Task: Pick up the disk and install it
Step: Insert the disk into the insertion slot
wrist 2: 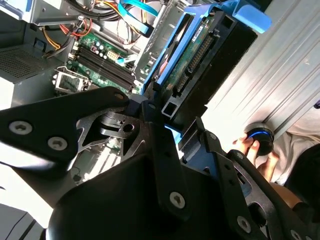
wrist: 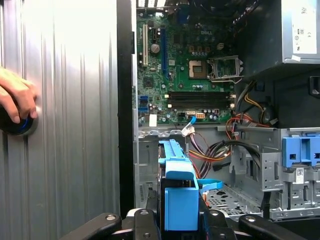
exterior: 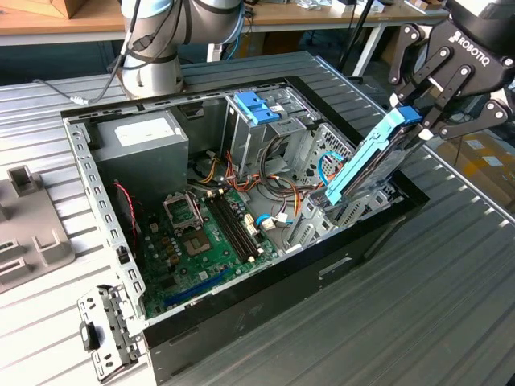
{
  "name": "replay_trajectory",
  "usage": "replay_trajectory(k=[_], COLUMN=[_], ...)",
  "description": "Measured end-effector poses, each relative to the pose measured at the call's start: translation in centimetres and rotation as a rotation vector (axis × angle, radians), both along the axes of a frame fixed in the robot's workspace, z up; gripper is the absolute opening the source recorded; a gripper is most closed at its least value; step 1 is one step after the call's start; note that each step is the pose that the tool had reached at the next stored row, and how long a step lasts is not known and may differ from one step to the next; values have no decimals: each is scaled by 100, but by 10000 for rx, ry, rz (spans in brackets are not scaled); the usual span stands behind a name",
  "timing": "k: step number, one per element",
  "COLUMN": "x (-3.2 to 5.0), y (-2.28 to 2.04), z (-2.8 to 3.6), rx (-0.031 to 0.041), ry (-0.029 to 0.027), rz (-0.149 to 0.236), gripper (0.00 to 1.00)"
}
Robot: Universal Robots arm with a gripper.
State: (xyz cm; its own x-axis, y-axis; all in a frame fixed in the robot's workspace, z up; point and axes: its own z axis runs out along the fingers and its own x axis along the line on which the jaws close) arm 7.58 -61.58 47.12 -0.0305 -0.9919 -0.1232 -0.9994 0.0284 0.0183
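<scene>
The disk [exterior: 368, 165], a flat drive framed by blue plastic rails, hangs tilted over the open computer case [exterior: 282, 269] at the exterior view's right. Its lower end dips into the metal bay near the case's front wall, and its upper end sits between my fingers. My gripper [exterior: 420, 119] is shut on that upper end. In the second wrist view the disk [wrist 2: 195, 55] shows its green circuit board and connector beyond my gripper [wrist 2: 165, 107]. In the first wrist view the disk's blue rail [wrist: 177, 190] rises from my gripper [wrist: 177, 220] toward the motherboard [wrist: 195, 75].
Inside the case are a grey power supply [exterior: 141, 141], a metal cage with a light-blue top [exterior: 257, 108] and loose cables. A person's hand [wrist: 15, 97] rests on a black knob on the ribbed table. A grey fixture [exterior: 28, 233] and a metal bracket [exterior: 105, 330] lie at the exterior view's left.
</scene>
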Motion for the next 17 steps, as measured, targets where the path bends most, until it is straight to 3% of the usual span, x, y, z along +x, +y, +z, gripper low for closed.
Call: replay_trajectory(k=[17], x=[-42], y=[36], z=[-40], rx=[0], ry=[0], rz=[0], gripper=[37])
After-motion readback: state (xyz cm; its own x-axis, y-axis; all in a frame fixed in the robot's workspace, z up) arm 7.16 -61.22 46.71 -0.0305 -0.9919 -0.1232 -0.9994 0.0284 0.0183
